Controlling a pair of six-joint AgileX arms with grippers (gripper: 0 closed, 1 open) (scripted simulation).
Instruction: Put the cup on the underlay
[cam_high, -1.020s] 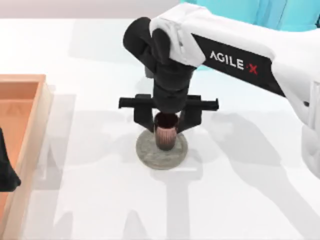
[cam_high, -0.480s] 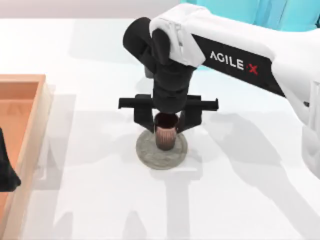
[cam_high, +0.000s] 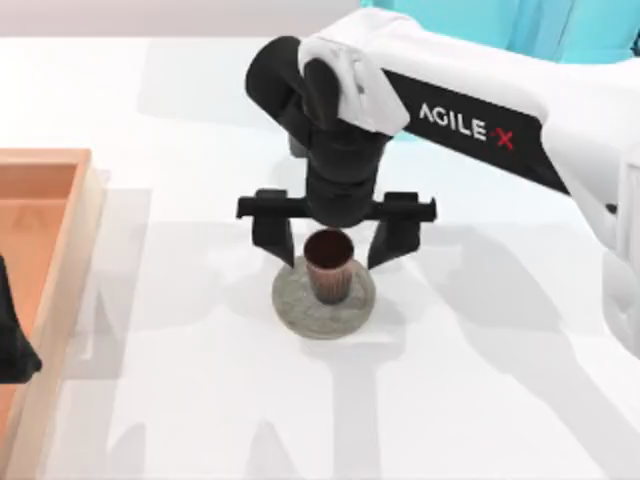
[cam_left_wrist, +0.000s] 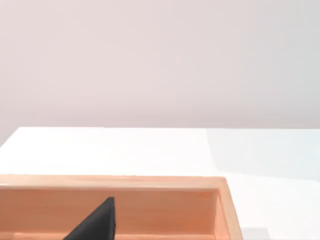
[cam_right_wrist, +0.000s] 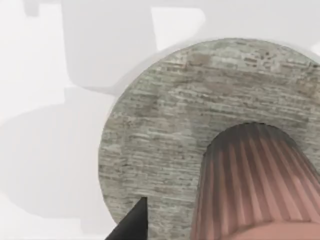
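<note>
One cup (cam_high: 328, 265) stands upright on one underlay (cam_high: 324, 300), between the right gripper's (cam_high: 334, 240) spread, released fingers and touching neither. The left gripper (cam_high: 12, 335) sits parked over the wooden tray (cam_high: 45, 190); its state I cannot tell.

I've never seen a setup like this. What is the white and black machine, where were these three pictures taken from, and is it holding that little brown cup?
These are two AgileX robot arms at a white table. One picture looks down from above; the others come from cameras on each wrist. The right pincer hangs open over the cup, its fingers apart from the sides, so nothing is held. The cup stands upright on the underlay, a flat grey disc. The left pincer is parked at the table's left, over an orange wooden tray.
</note>
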